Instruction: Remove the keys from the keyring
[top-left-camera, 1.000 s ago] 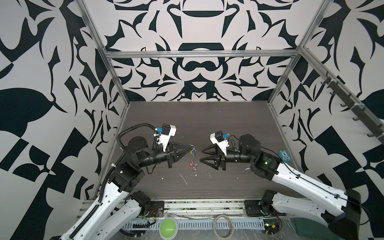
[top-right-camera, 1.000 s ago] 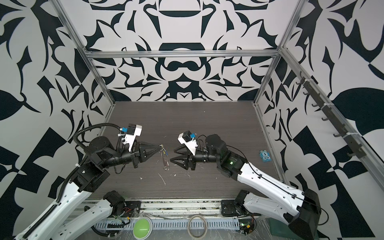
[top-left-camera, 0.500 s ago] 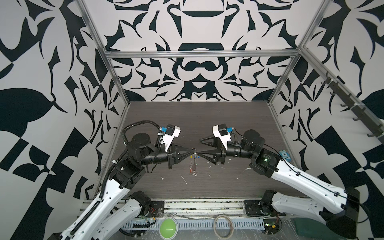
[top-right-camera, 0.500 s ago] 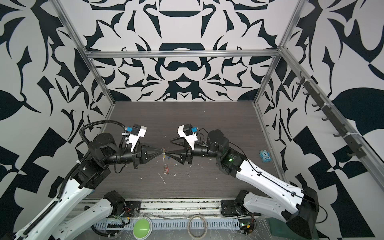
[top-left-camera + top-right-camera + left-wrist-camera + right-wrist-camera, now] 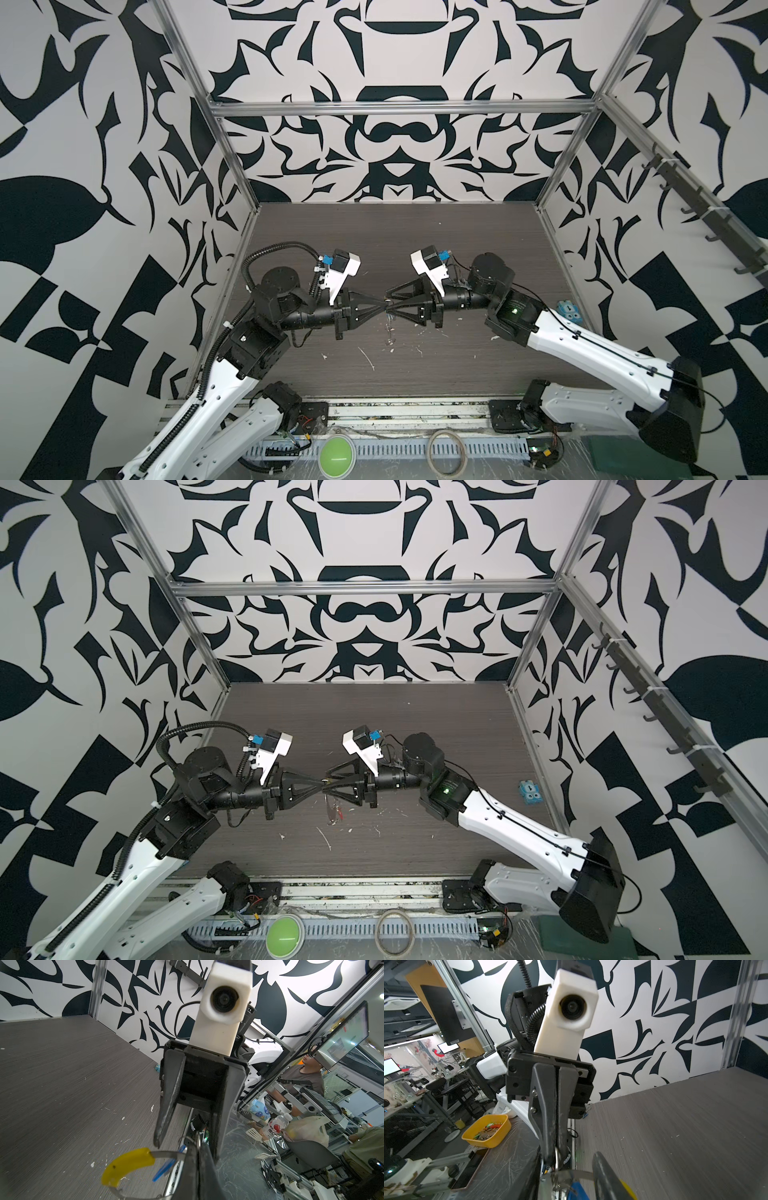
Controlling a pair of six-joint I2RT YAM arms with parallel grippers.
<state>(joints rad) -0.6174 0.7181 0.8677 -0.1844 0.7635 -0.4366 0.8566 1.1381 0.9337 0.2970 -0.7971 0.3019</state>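
Closing the gap of a second ago, my right gripper now meets my left gripper tip to tip, raised above the desk. My left gripper is pressed together, pinching a small silver ring of the keys. My right gripper's fingers stand spread, straddling the left gripper's tip. The keyring hangs just below the left gripper, its yellow sleeve beside the tip. A blue tag lies against the wire, and a red tag dangles under it.
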